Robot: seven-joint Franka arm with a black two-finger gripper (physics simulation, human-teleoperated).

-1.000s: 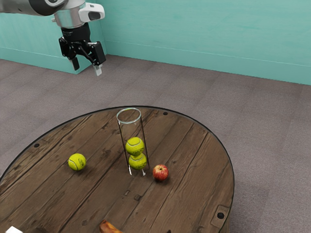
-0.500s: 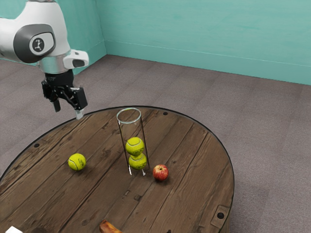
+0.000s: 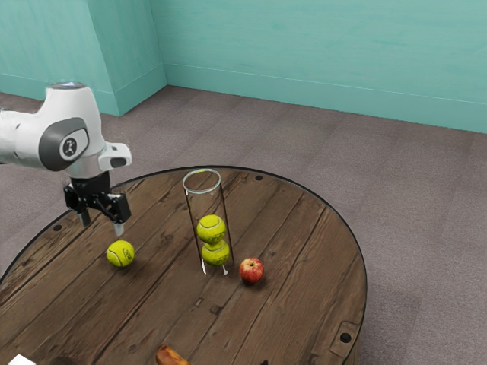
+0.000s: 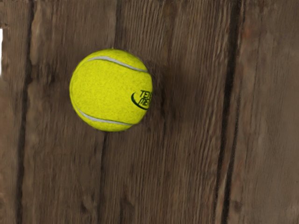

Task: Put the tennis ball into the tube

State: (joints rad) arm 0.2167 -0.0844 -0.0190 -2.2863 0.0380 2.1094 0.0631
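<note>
Our gripper (image 3: 101, 223) has its fingers wide apart, holding nothing. We should centre them over the loose ball (image 3: 120, 254), then descend vertically before closing evenly.

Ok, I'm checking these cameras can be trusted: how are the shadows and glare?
Exterior view: the clear tube has pale glints at rim and base, and the apple a faint shadow; wrist view: a soft shadow beside the loose tennis ball, no glare on its felt.
</note>
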